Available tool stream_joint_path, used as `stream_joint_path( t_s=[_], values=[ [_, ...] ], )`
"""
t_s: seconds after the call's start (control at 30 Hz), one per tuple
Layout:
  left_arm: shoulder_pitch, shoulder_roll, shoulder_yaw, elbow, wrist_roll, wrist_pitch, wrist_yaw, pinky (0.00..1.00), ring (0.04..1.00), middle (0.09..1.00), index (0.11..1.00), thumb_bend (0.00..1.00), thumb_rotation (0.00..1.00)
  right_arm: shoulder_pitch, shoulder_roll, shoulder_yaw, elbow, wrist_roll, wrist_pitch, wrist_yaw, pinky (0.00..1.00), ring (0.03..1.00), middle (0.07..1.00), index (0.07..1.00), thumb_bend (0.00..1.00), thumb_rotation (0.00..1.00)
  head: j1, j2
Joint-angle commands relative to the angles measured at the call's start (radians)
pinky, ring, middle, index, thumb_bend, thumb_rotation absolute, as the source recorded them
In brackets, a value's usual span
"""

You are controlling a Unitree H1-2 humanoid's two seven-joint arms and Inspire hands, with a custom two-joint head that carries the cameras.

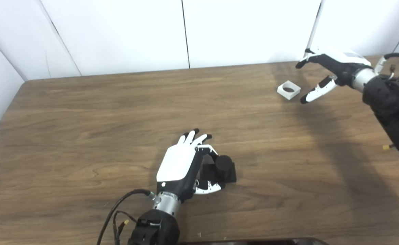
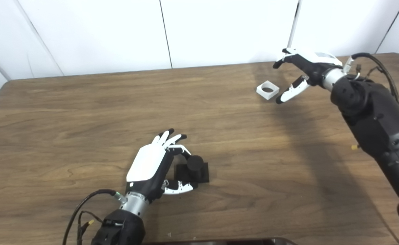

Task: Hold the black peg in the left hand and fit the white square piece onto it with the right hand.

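The black peg, a round post on a square base, stands on the wooden table near the front middle. My left hand lies just to its left, fingers spread and thumb under the base's near side, open around it but not clasping it. The white square piece with a round hole lies flat at the back right. My right hand hovers just right of the piece, open, with fingers above it and thumb beside it, not touching.
White wall panels stand behind the table's far edge. A dark object's edge shows at the bottom of the picture. Cables trail from my left wrist.
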Motion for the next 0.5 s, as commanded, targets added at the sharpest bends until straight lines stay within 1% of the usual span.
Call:
stream_joint_path(
  t_s=[0.0, 0.17, 0.33, 0.47],
  values=[
    [-0.002, 0.005, 0.006, -0.001, 0.013, -0.006, 0.007, 1.0, 1.0, 0.907, 0.491, 0.52, 0.07, -0.082, -0.016, -0.002, 0.009, -0.022, -0.049, -0.014, 1.0, 1.0, 0.982, 0.776, 0.87, 0.22, -0.002, 0.0],
    [0.0, 0.006, 0.005, 0.0, 0.011, -0.014, 0.015, 1.0, 1.0, 0.904, 0.491, 0.52, 0.06, -0.117, -0.002, 0.017, 0.074, -0.042, -0.087, -0.02, 1.0, 1.0, 0.981, 0.772, 0.86, 0.22, -0.01, -0.002],
    [0.001, 0.002, 0.005, 0.004, 0.009, -0.012, 0.019, 1.0, 1.0, 0.904, 0.491, 0.52, 0.06, -0.152, 0.02, 0.042, 0.133, -0.078, -0.088, -0.012, 1.0, 1.0, 0.982, 0.78, 0.85, 0.22, -0.012, -0.002],
    [0.002, 0.0, 0.003, 0.003, 0.01, -0.012, 0.02, 1.0, 1.0, 0.905, 0.491, 0.52, 0.06, -0.177, 0.033, 0.063, 0.174, -0.102, -0.103, -0.013, 1.0, 1.0, 0.977, 0.777, 0.86, 0.22, -0.012, 0.001]
  ],
)
